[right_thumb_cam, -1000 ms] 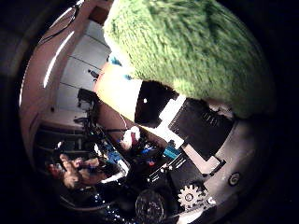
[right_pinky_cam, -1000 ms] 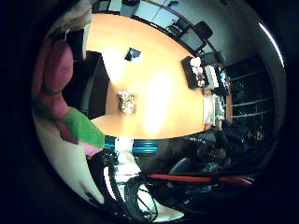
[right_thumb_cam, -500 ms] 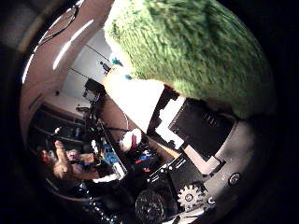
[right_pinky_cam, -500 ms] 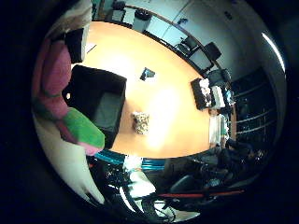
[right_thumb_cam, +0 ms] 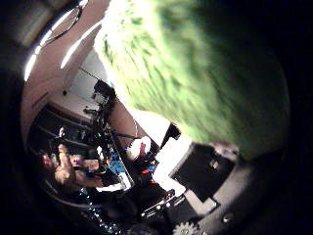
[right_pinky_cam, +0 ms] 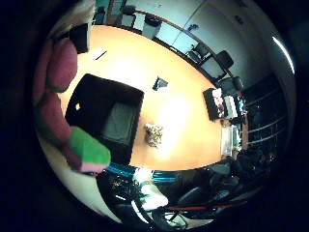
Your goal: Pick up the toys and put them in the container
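The robot hand (right_thumb_cam: 215,196) holds a plush toy (right_thumb_cam: 195,68) with green fur close against the palm; in the thumb side view the green fur fills most of the picture, and black and grey parts of the robot hand show below it, with a small gear at the edge; in the little finger side view the same toy shows at the edge as pink and magenta lobes with a green end; how the fingers are bent around the toy I cannot tell, because they are not clearly visible; the toy is in the air, high above the orange worktop (right_pinky_cam: 183,111); on the worktop stands a black container (right_pinky_cam: 104,116), open at the top, with a grey bottom inside; the toy is not inside it; just beside the container, on the bare worktop, lies a small pale speckled toy (right_pinky_cam: 154,134); further away on the worktop lie a small dark object (right_pinky_cam: 160,83) and a black tray (right_pinky_cam: 212,104) near the far edge; black chairs (right_pinky_cam: 224,60) stand along the far side of the worktop.
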Controlling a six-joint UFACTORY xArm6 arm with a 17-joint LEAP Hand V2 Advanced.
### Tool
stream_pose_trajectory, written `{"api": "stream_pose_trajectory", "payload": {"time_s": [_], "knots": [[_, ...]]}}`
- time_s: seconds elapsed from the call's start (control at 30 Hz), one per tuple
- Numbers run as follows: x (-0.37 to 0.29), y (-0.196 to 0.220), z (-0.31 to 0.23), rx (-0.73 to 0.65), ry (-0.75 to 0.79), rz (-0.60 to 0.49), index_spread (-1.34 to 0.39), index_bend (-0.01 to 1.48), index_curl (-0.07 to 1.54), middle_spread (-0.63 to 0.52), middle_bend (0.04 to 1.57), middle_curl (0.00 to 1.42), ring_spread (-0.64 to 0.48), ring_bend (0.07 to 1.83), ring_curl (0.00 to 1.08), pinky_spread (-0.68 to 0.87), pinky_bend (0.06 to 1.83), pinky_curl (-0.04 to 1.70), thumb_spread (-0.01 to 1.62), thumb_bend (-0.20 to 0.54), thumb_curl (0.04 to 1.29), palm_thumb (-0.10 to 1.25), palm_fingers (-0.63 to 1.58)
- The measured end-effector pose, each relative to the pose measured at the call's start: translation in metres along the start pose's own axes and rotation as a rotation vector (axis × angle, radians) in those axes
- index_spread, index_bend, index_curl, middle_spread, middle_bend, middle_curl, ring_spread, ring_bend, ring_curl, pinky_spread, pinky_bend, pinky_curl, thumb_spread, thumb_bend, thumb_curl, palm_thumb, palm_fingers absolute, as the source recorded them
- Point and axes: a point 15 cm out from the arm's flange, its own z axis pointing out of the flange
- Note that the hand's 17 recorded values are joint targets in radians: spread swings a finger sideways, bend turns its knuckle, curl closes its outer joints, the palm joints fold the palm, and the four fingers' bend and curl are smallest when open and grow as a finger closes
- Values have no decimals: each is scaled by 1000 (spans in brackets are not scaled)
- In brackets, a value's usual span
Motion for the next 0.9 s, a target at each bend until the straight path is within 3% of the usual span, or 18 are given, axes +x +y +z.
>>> {"api": "stream_pose_trajectory", "payload": {"time_s": [0.07, 0.2, 0.37, 0.77, 0.9], "knots": [[-4, 1, 0, -6, -16, -10, -341, 358, 558, -107, 611, 578, -149, 880, 590, -6, 809, 931, 1230, -27, 234, 466, 163], [-9, 2, 0, -9, -41, -32, -322, 305, 490, -15, 477, 483, 28, 710, 485, 282, 760, 850, 1202, -20, 232, 443, 106], [-10, 2, 1, -10, -42, -49, -316, 242, 431, 39, 358, 401, 160, 569, 380, 484, 687, 731, 1182, -19, 236, 431, 131], [-3, 4, -12, 21, -35, -58, -320, 169, 346, 65, 222, 337, 203, 450, 273, 572, 626, 571, 1172, -18, 248, 441, 208], [32, 15, -12, 13, 3, -10, -319, 167, 327, 65, 217, 336, 204, 440, 258, 572, 628, 538, 1170, -17, 249, 445, 222]]}}
